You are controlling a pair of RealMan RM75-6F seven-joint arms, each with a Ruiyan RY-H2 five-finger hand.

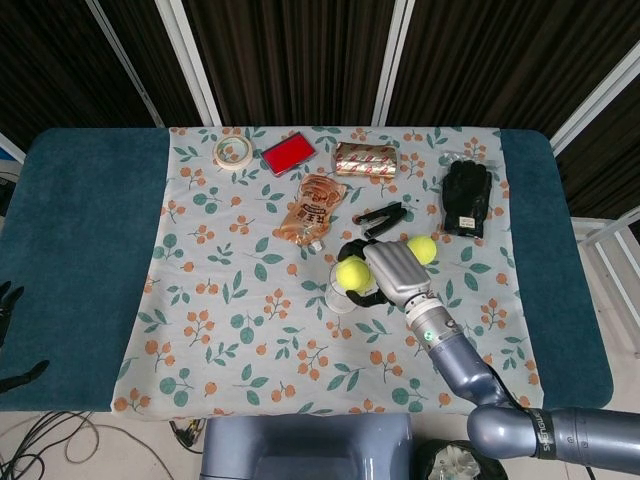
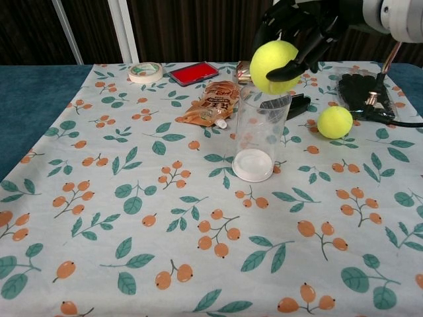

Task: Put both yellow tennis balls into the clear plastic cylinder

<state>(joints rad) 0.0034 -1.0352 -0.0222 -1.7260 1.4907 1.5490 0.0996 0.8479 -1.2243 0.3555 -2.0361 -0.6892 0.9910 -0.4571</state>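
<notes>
Right hand [image 2: 301, 30] raised, fingers [image 2: 277, 23] curled down around a ball [image 2: 274, 66]; left hand [image 1: 8, 305] also raised at table edge, state unclear.

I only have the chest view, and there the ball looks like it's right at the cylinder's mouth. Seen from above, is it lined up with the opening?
Observer: In the head view the held ball overlaps the far side of the clear cylinder, whose near rim shows uncovered. The right hand is on the ball's right. It looks roughly lined up, perhaps slightly far.
Operator: Where's the left hand? I can't see it at all.
Observer: Only dark fingertips of the left hand show at the picture's left edge. They are over the left side of the table, well away from the cylinder.
</notes>
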